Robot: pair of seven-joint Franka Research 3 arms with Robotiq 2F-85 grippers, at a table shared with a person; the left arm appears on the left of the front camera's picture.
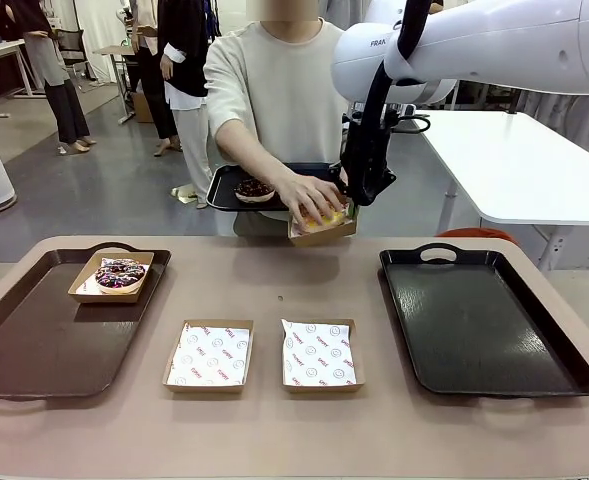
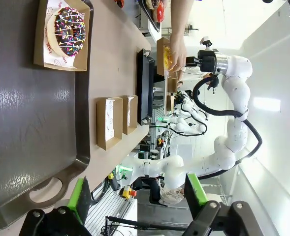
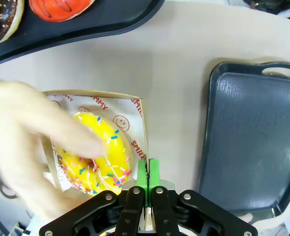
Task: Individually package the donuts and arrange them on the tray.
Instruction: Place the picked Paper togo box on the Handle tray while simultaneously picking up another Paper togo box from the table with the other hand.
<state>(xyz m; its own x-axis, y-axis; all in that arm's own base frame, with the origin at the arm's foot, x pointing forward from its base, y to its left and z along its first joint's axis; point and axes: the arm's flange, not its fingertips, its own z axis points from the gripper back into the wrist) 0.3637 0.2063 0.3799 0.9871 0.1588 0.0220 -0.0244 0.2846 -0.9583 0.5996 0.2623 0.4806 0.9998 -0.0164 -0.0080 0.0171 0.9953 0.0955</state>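
Packing step: right claw pinched shut on side wall of box at far edge of table, yellow donut inside under person's hand; left claw spread idle; next probably needs hand clear, then box over to right tray.

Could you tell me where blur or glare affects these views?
Right wrist view: motion blur smears the person's hand over the sharp yellow sprinkled ring donut in its brown cardboard box. Left wrist view: pale glare on the dark brown plastic tray; bright background washed out. Front view: sharp, soft sheen on the black plastic tray.
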